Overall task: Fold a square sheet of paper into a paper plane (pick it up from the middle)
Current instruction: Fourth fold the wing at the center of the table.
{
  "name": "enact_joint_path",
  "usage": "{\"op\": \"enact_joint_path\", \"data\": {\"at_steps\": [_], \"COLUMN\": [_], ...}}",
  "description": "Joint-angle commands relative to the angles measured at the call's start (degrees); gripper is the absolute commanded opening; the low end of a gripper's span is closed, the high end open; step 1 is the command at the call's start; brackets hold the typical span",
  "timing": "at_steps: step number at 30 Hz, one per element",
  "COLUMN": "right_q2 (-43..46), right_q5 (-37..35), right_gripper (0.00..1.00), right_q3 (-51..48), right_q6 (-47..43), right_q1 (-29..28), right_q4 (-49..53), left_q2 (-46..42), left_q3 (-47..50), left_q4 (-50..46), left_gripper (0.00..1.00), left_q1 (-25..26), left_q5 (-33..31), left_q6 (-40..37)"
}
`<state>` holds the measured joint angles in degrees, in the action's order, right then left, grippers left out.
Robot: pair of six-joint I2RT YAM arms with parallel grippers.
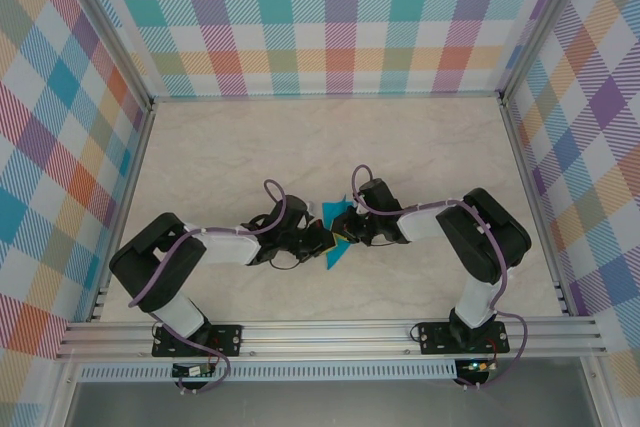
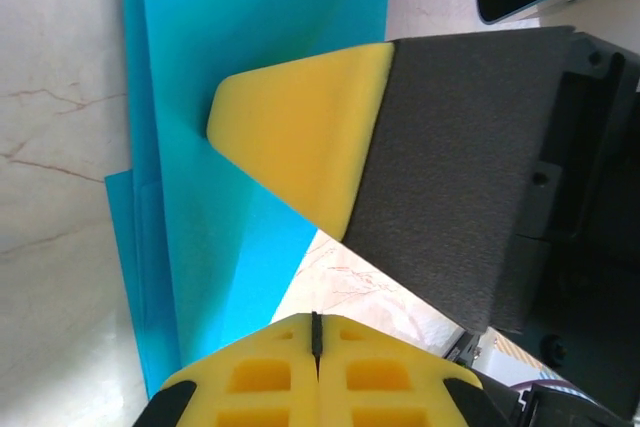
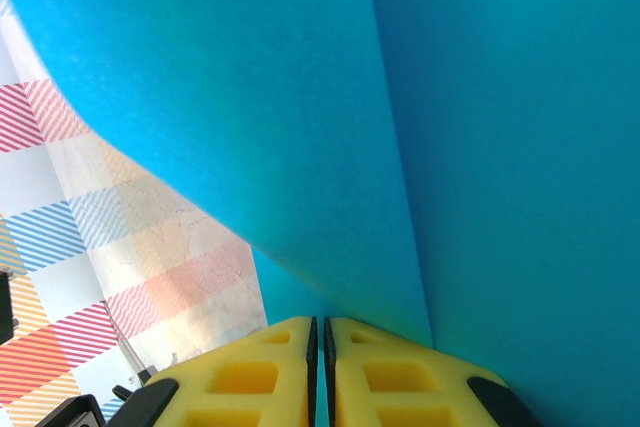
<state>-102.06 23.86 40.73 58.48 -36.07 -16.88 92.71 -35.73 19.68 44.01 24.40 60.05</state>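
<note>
Left gripper [image 2: 315,337] closed by paper [image 2: 230,37]
Hold unclear; right gripper [image 3: 320,332] pinches paper, so opposing pulls could tear or skew it.

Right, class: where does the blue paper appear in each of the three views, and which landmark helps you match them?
Top external: the blue paper lies in the middle of the table.
Left wrist: it runs down the left half of the picture.
Right wrist: it covers the top and right of the picture.
Shared landmark: the yellow pads against the paper.
</note>
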Motion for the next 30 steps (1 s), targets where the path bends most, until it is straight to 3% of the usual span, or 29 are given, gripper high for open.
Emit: {"op": "enact_joint_path", "data": {"at_steps": [1,17,30], "right_q2": [-3.24,-3.78,-4.44], "right_q5": [-2.96,-3.23,-3.82], "right_gripper": [0.13,0.14,0.14], "right_q3": [-1.60,-1.59,-1.52], "right_q6": [0.16,-0.56,-0.84], "right_q1": [-0.72,-0.66,-0.62], "right_q4": [9.64,10.67,11.22], "left_q2": [1.36,6.19,4.50], "left_q3": [-0.06,1.35,5.63], "left_q4": [-0.38,0.76,-3.20], "left_gripper": [0.00,0.00,0.00], "left_q1": [0.57,2.65,3.66], "left_q5": [-0.65,5.16,2.17], "left_q6": [0.11,-1.76,-2.33]}}
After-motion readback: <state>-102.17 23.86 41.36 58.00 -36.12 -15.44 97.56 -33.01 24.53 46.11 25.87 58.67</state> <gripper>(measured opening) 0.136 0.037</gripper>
